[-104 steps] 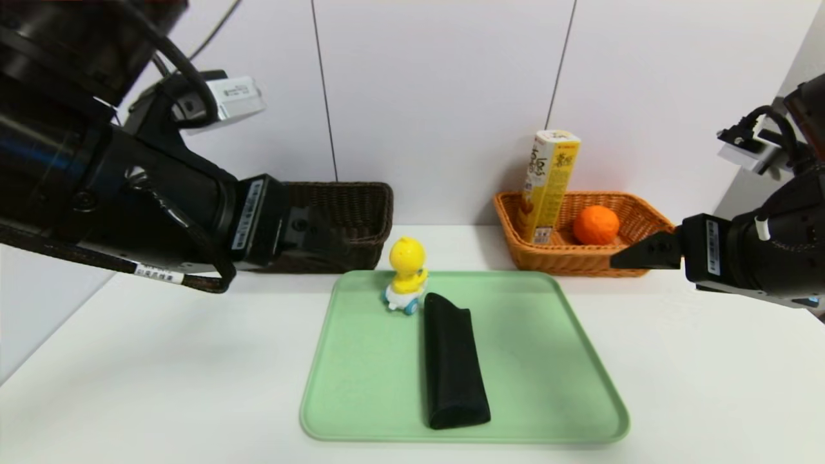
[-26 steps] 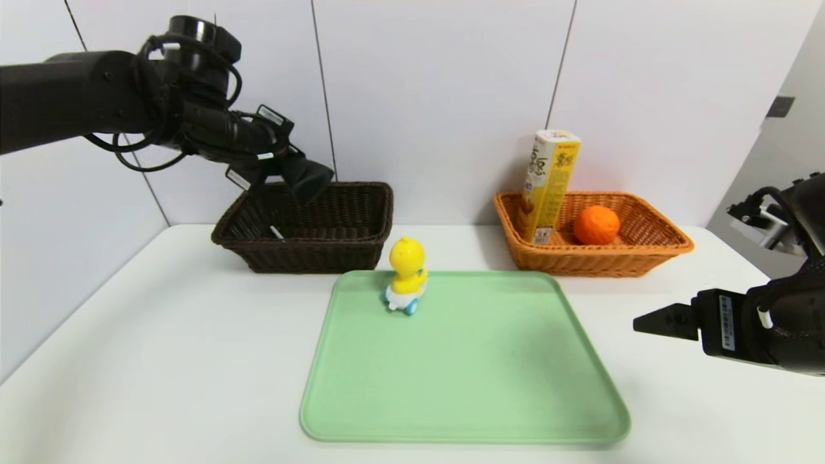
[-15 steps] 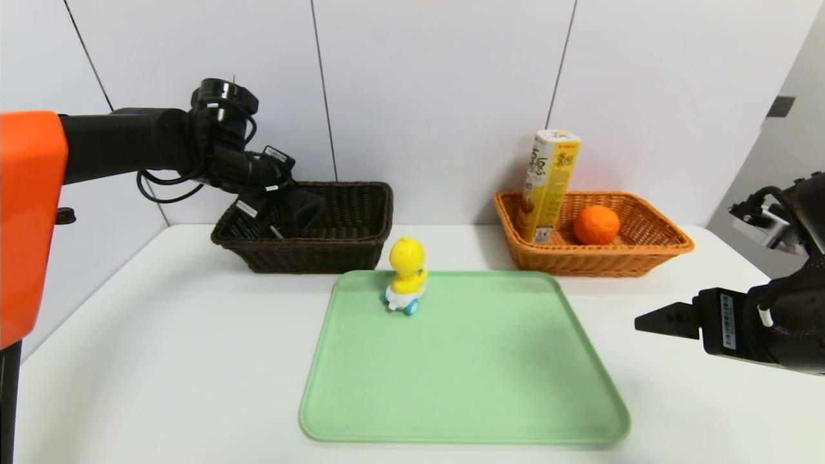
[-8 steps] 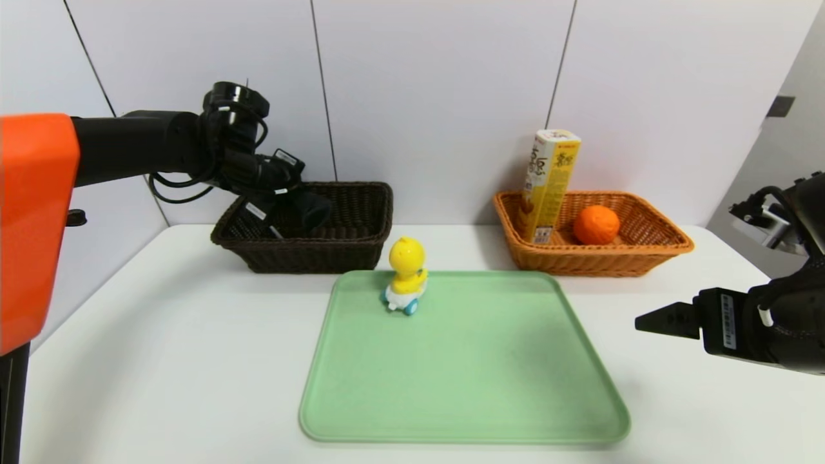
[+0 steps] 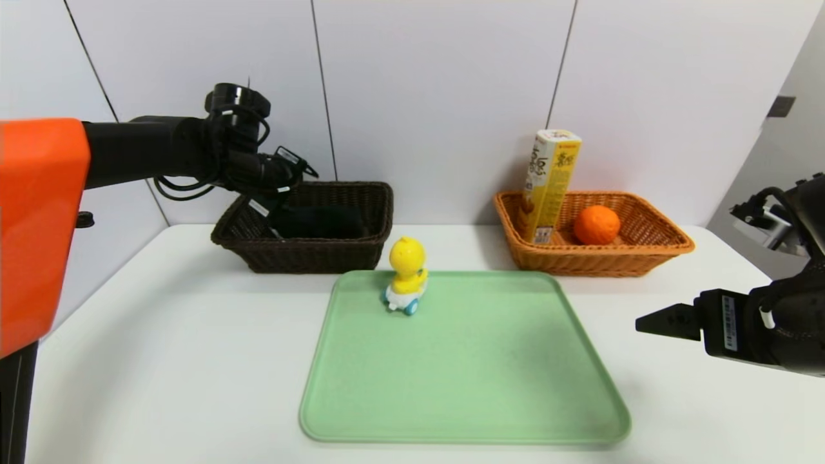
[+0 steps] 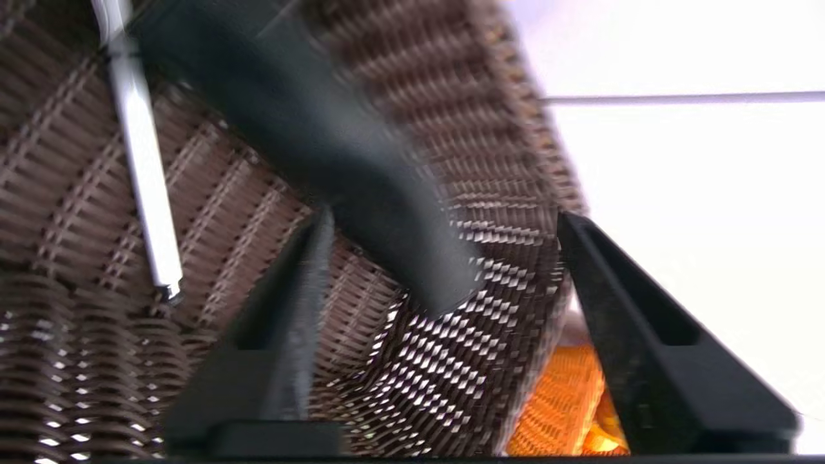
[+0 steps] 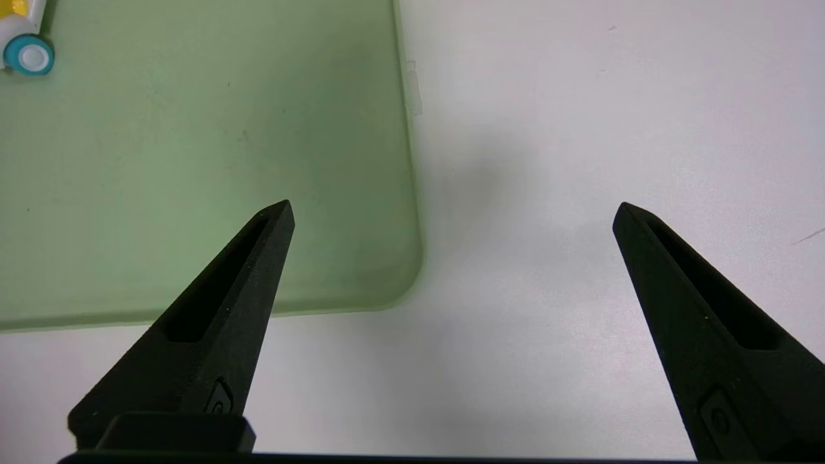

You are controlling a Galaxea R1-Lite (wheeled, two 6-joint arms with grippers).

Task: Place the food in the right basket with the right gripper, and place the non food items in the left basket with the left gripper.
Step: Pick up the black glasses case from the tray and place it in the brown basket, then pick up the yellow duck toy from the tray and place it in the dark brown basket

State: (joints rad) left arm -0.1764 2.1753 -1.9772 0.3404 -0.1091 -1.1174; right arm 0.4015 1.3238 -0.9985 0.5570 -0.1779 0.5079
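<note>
Left gripper (image 6: 445,222) over the left basket (image 5: 361,193), jaws spread and released, nothing between them. Black pouch (image 6: 335,148) just past the fingertips, lying slantwise inside the left basket with its far end propped on the woven side wall. White pen (image 6: 143,180) beside it on the basket floor, apart from the pouch.

Soft and limp, that pouch, judging by its rounded felt-like surface: likely light, unlikely to slip, easiest pinched across its narrow width near the middle. No further hold needed now.

Next candidate for the left gripper: duck toy (image 5: 406,274), upright on the green tray (image 5: 464,386), near the tray edge that faces the left basket. Probably hard, smooth plastic, light, and apt to roll on its blue wheels; best taken across the yellow body or head, from above, rather than at the wheeled base.

Beyond the left basket, across the tabletop (image 5: 161,361): right basket (image 5: 644,251) with snack carton (image 5: 549,183) leaning upright at the end nearer the left basket, and orange fruit (image 5: 596,224) beside it.

Right gripper (image 7: 451,212) parked low over the tabletop, far from the left basket, off the tray's near corner, jaws wide and empty.

Against half a second ago: pouch then hung from a clenched left gripper at the basket mouth; now dropped inside, jaws parted. Duck, food and right gripper unchanged.
</note>
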